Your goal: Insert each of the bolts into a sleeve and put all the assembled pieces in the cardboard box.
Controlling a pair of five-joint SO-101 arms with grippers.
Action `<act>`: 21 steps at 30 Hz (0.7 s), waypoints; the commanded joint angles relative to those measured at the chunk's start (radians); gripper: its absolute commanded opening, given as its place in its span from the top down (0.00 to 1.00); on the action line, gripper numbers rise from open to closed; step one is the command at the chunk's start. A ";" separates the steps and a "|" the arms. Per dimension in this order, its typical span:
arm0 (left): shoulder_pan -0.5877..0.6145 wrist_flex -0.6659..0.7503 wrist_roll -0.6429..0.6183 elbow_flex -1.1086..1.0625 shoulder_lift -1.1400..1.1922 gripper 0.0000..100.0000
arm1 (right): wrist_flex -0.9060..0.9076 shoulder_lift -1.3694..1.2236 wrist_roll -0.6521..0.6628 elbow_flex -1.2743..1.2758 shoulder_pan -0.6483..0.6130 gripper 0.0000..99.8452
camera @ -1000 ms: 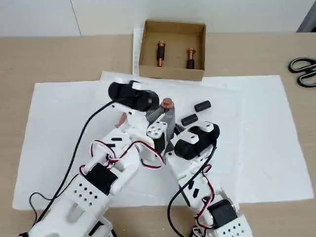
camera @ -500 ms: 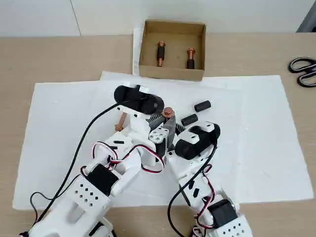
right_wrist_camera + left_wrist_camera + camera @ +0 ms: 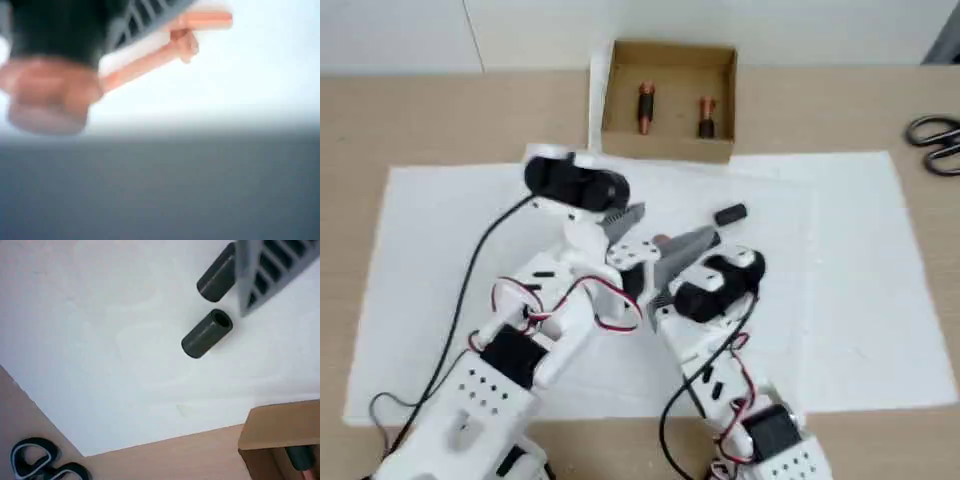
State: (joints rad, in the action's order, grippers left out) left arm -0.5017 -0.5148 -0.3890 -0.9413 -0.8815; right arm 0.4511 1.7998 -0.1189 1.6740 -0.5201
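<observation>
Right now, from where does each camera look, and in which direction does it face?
High view: fixed above the table, facing down on the white sheet, cardboard box, left arm and right arm.
Left wrist view: on the left wrist, facing two loose sleeves; part of the left tool shows.
Right wrist view: on the right wrist, low over the sheet, facing copper bolts; a grey tool close by, whose I cannot tell.
Shared: high and left wrist views both show the box and scissors.
</observation>
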 commanded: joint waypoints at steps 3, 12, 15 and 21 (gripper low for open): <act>0.015 -0.002 0.000 0.077 -0.026 0.68 | -0.002 0.013 -0.009 0.009 -0.004 1.00; 0.479 -0.043 -0.003 0.065 -0.026 0.68 | 0.156 0.012 -0.003 -0.057 0.114 1.00; 0.609 -0.052 -0.005 0.015 -0.026 0.68 | 0.305 0.010 0.020 -0.178 0.229 1.00; 0.763 -0.249 -0.002 -0.010 -0.025 0.68 | 0.309 -0.186 0.129 -0.465 0.309 1.00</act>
State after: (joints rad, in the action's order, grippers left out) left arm 0.2117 -0.6544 -0.3890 -0.9705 -0.8815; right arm 0.7672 1.7292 -0.0299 1.4085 -0.2332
